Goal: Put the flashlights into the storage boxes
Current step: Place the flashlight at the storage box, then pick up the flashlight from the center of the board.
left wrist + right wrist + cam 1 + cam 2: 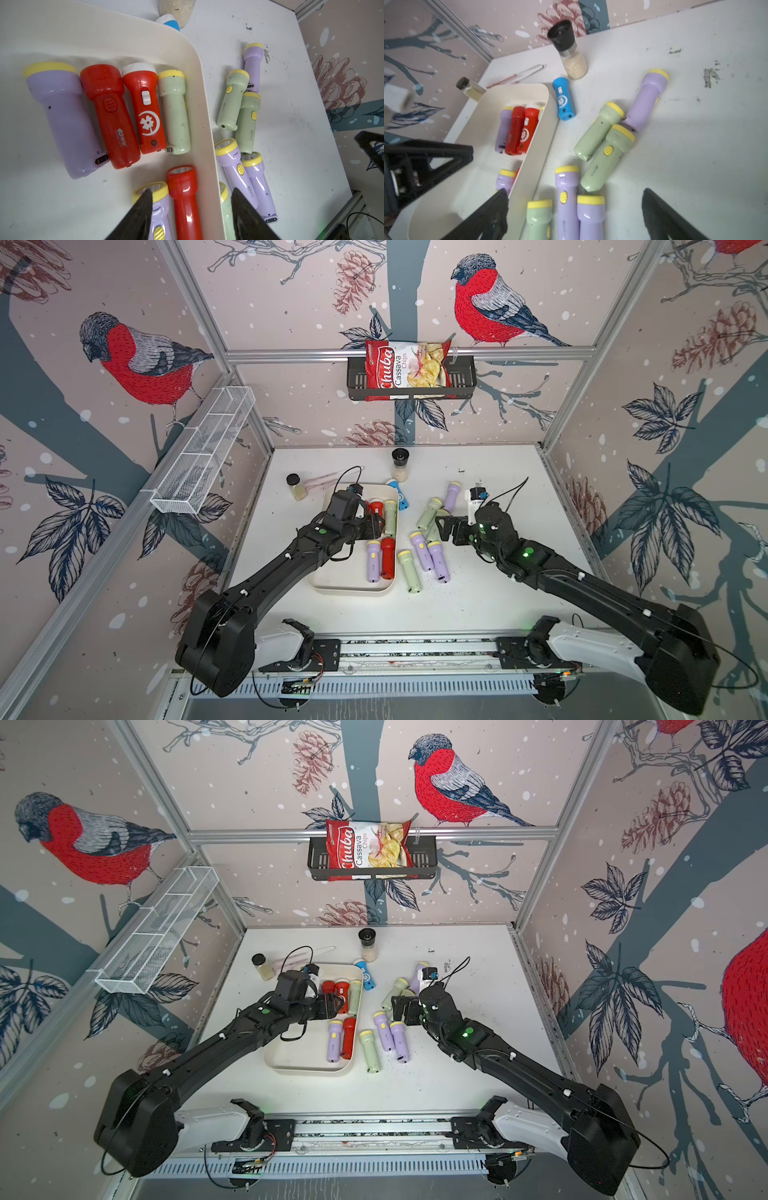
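Counting flashlights [176,116]: thirteen in all, against one storage box [349,581].

Six lie inside the box.
- Far row of four, side by side: a lilac torch [62,116], a plain red torch [112,116], a white-headed red torch [147,116], then the pale green one.
- Near pair: a second lilac torch [372,560] touching a third red torch [387,558].

Seven lie loose on the table [498,472].
- One blue torch [563,101], just outside the box's far corner.
- Three green torches, two of them [598,128] overlapping.
- Three lilac torches: a far one [645,99] and two side by side [568,195].

Two black-capped jars: the taller jar [400,464] and the short jar [296,486].

The left pincer [192,204] is over the box, fingers apart, clamped on nothing. In its wrist view one fingertip overlaps the near lilac torch's head and the other sits past the box wall. The third red torch shows between them.

The right pincer [575,200] is spread wide and empty over the loose cluster. The two side-by-side lilac torches and a green one show between its fingers.

Hidden or unclear:
- In both top views the left wrist covers the far-row lilac torch.
- In both top views the right pincer covers part of one green torch.
- In the left wrist view only the blue torch's head shows.
- The frame edge cuts off the near pair there.
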